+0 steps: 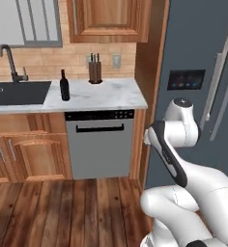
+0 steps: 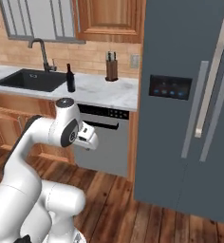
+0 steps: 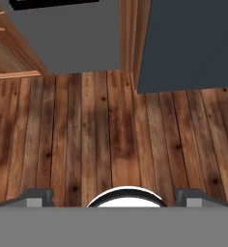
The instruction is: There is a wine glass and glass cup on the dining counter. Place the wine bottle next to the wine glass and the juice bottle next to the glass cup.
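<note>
A dark wine bottle stands upright on the marble kitchen counter, just right of the black sink. My arm is folded close to the base, well short of that counter. My gripper points down at the wooden floor in front of the dishwasher. In the hand view its fingertips stand far apart, so the gripper is open with nothing between them. The wine glass, glass cup, juice bottle and dining counter are out of view.
A black sink with a dark faucet is set in the counter. A knife block stands at the wall. Below is a grey dishwasher. A tall grey fridge stands on the right. Wooden floor lies ahead.
</note>
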{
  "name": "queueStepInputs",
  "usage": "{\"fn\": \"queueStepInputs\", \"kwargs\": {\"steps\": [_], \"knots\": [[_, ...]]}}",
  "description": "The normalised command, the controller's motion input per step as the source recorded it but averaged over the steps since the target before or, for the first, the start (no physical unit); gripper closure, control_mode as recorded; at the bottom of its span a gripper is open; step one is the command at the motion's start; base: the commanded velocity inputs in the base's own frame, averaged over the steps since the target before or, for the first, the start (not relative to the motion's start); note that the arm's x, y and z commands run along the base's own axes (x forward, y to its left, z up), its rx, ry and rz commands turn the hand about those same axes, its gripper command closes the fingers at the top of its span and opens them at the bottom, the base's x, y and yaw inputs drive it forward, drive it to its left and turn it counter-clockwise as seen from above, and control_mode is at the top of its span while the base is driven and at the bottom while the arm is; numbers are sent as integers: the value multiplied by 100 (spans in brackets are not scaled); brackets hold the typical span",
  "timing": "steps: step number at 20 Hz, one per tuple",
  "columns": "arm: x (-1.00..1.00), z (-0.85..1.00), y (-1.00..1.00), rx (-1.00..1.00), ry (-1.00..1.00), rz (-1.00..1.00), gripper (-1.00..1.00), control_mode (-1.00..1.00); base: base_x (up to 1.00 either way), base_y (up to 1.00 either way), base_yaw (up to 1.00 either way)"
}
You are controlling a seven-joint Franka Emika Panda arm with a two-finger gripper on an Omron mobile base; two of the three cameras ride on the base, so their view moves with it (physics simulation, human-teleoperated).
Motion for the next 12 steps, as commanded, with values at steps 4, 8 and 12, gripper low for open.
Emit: {"fn": "queueStepInputs", "kwargs": {"steps": [4,8,12], "knots": [[0,0,0,0,0,0,-100,100,65,56,-7],[0,0,0,0,0,0,-100,100,80,37,-4],[0,0,0,0,0,0,-100,100,89,22,0]]}}
